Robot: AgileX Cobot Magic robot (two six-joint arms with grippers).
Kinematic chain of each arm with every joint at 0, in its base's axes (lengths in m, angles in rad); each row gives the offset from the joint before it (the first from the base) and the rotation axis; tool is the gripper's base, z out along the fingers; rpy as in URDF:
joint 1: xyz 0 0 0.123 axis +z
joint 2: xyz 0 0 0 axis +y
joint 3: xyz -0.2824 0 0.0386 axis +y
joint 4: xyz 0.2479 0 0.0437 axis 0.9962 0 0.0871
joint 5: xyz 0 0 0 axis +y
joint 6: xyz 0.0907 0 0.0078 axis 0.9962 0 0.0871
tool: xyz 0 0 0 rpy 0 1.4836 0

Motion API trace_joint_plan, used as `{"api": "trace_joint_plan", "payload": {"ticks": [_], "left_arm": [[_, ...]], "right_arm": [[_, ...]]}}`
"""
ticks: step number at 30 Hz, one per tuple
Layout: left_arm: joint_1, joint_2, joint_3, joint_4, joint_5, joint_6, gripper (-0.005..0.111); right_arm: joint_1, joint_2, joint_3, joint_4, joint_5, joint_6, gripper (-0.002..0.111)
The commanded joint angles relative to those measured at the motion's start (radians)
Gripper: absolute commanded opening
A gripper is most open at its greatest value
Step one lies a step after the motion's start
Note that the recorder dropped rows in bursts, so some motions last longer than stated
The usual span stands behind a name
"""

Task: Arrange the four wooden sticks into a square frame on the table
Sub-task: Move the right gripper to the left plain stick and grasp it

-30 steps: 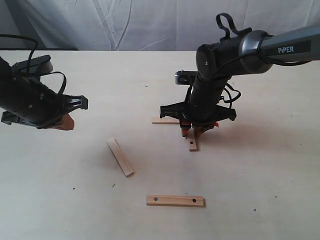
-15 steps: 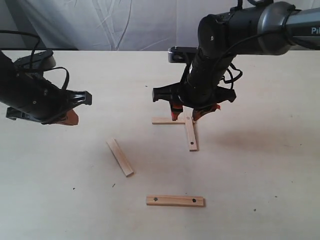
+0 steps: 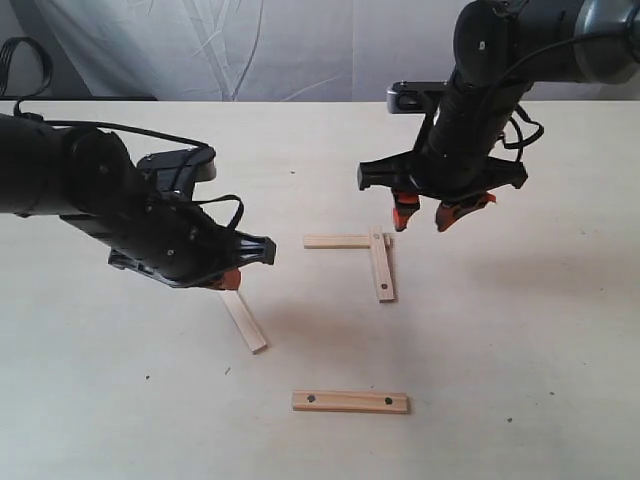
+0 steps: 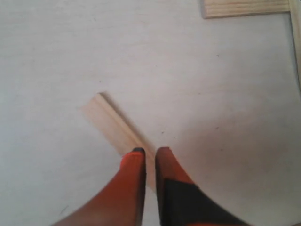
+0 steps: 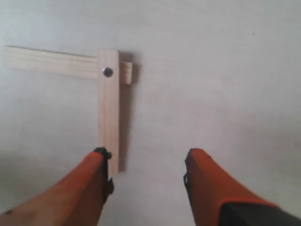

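Observation:
Two sticks form an L on the table [image 3: 520, 330]: a plain slat [image 3: 337, 241] and a holed slat [image 3: 381, 268] whose end lies over the plain one's right end. A second plain slat [image 3: 246, 322] lies diagonally to the left, and a second holed slat [image 3: 350, 402] lies near the front. My left gripper [image 3: 231, 279] hovers over the diagonal slat's [image 4: 114, 125] far end, fingers [image 4: 134, 162] nearly together with only a thin slit and nothing held. My right gripper [image 3: 432, 213] hangs open and empty above the table, just right of the L [image 5: 108, 108].
A white cloth backdrop [image 3: 300, 50] hangs behind the table's far edge. The left arm's black body and cables [image 3: 90, 195] stretch over the left side of the table. The right arm [image 3: 480, 90] reaches in from the upper right.
The right gripper let go of the holed slat, opened, rose and drifted right. The left arm swung right and down to the diagonal plain slat.

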Motion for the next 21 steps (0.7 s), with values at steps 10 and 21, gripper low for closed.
{"api": "trace_joint_plan", "payload": {"ticks": [10,21], "left_arm": [[0.410,-0.217,-0.005,0.235,0.151,-0.141,0.011],[0.410,-0.217,-0.005,0.185,0.107,-0.138,0.011]], "right_arm": [[0.414,0.224,-0.170,0.065,-0.079,-0.087,0.050],[0.431,0.365,-0.303,0.029,0.023,0.100,0.002]]}}
